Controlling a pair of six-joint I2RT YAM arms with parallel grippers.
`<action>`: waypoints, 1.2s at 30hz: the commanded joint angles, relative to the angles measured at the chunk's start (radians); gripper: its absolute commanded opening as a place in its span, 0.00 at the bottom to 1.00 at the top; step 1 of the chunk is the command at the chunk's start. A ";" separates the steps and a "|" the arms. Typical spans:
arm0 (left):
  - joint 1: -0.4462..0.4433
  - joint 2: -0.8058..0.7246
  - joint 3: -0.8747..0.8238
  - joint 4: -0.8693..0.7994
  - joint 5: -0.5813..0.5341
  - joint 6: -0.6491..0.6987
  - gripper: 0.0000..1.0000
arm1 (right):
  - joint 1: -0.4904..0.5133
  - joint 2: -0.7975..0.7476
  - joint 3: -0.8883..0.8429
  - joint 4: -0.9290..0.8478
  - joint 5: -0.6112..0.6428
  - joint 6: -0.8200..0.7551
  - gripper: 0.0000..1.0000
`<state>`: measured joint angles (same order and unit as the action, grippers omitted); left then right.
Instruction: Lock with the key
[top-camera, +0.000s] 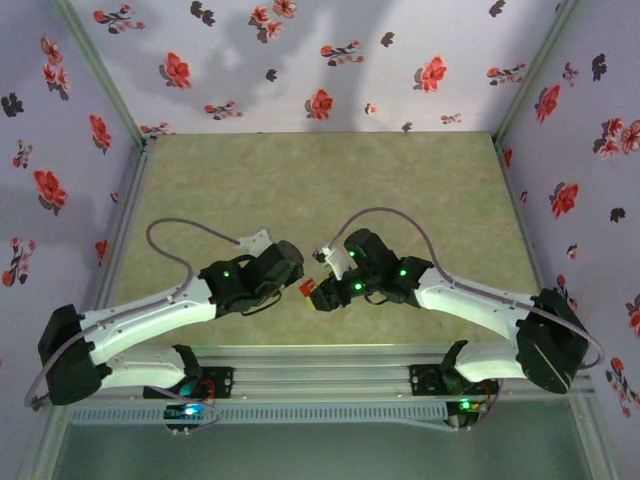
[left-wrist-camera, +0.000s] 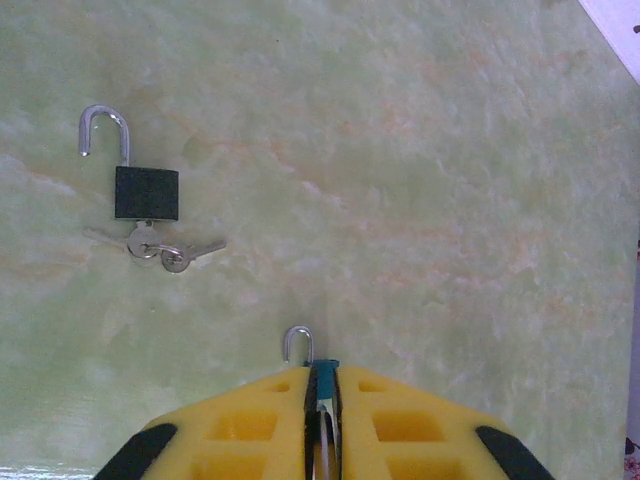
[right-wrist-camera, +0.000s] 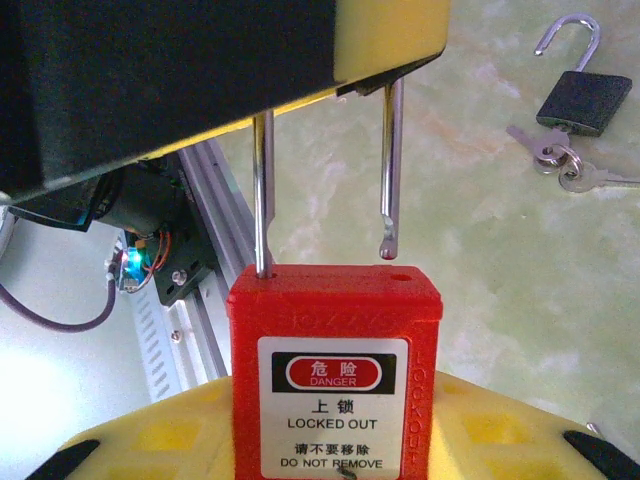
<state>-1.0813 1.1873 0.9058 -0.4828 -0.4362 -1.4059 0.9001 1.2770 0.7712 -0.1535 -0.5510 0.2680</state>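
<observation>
One red padlock (right-wrist-camera: 335, 340), shackle (right-wrist-camera: 392, 160) open, is sitting pinched in the right gripper (right-wrist-camera: 335, 440) while the left gripper (left-wrist-camera: 322, 385) is clamping its shackle. One black padlock (left-wrist-camera: 146, 192), keys (left-wrist-camera: 160, 248) touching, is lying well apart on open table (left-wrist-camera: 450, 200).

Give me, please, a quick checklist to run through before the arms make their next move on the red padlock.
1. Red padlock held between the right fingers: ok.
2. Shackle closed: not ok; its free end hangs just above the hole.
3. Left fingers closing on the red padlock's shackle: ok.
4. Key in the red padlock: cannot tell; the keyhole is hidden.
5. Black padlock with its keys lying apart on the table: ok.
</observation>
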 joint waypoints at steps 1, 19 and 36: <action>-0.006 -0.017 -0.014 -0.036 -0.014 -0.003 0.14 | 0.008 -0.029 -0.001 0.022 -0.018 -0.026 0.00; -0.021 -0.065 -0.048 0.004 -0.011 0.038 0.00 | 0.021 -0.090 -0.092 0.163 0.164 -0.029 0.00; -0.148 -0.174 -0.180 0.357 0.005 0.367 0.00 | 0.022 -0.196 -0.227 0.374 0.234 -0.058 0.00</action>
<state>-1.1904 1.0462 0.7509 -0.1867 -0.4667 -1.1481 0.9344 1.1118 0.5678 0.1280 -0.4206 0.2260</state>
